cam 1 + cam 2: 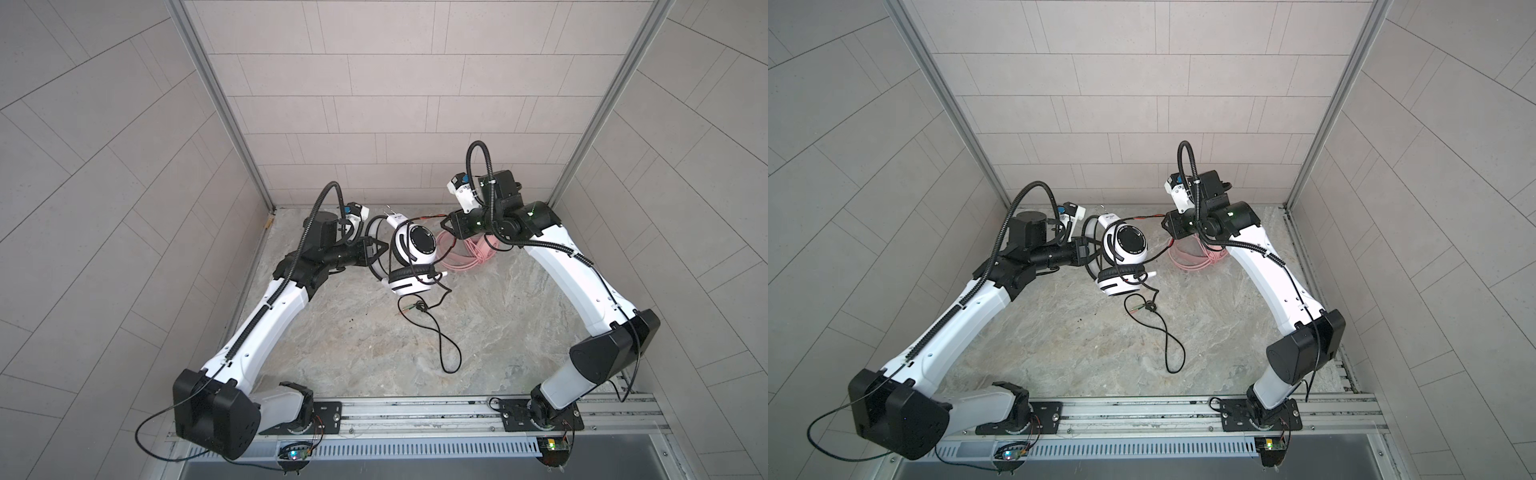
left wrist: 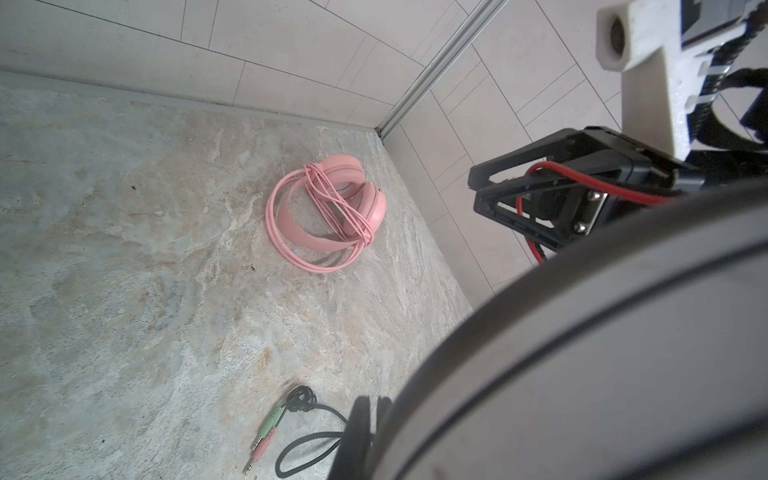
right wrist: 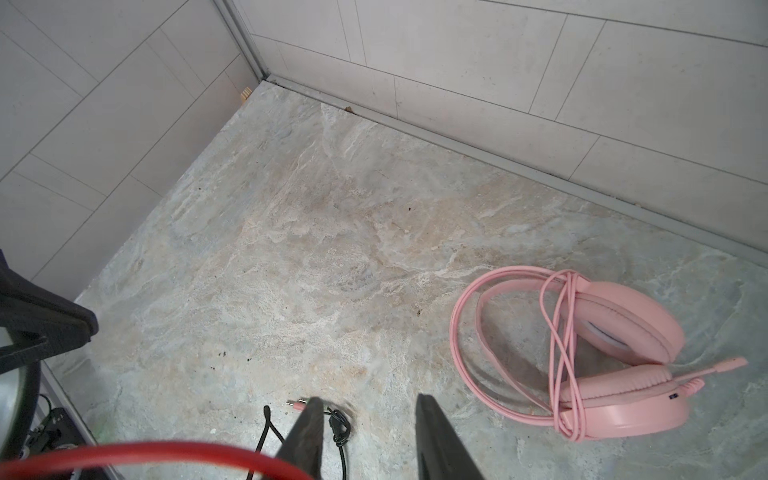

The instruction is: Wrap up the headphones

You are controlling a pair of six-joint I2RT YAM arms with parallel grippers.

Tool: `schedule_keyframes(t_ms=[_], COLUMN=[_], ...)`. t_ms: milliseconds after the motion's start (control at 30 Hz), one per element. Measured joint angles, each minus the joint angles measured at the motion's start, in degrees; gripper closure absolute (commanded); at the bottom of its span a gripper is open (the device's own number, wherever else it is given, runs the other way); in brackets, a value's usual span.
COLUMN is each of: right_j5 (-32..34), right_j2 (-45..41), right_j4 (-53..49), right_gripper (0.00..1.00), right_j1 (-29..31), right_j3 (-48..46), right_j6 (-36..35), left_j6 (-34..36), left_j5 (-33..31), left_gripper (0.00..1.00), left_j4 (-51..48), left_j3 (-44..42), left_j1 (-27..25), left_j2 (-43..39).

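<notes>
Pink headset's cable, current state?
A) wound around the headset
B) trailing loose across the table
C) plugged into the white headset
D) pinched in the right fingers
A: the pink cable is looped around the pink headset, which lies on the table; the left gripper holds the white-and-black headset instead.
</notes>
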Motion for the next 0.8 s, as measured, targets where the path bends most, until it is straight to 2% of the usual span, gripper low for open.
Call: schedule_keyframes(t_ms=[133, 333, 500, 633, 800], right_j5=[-0.5, -3.7, -6.8, -11.7, -18.6], right_j2=[-2.9, -8.8, -12.5, -14.9, -17.6], right_j4=[2.6, 7.4, 10.1, 12.6, 21.3], right_gripper=[0.43, 0.25, 0.22, 0.22, 0.22], right_j1=[-2.6, -7.3, -8.2, -12.6, -15.5], right_j3=[-3.4, -13.0, -19.4, -23.3, -28.7], right_j6=[1.8, 5.5, 7.2, 10.4, 16.3], left_j6=[0.4, 5.2, 6.4, 6.5, 6.2], left_j5=[0.5, -2.4, -2.7, -2.6, -2.9], left_gripper=[1.00, 1.00, 1.00, 1.00, 1.00], left_j4=[-2.4, -11.2, -14.2, -15.5, -15.5], left_j3=[1.0, 6.2, 7.4, 7.4, 7.5], left_j1=[1.2, 1.9, 3.4, 4.2, 4.9], left_j2=[0.1, 2.2, 4.2, 6.1, 7.6])
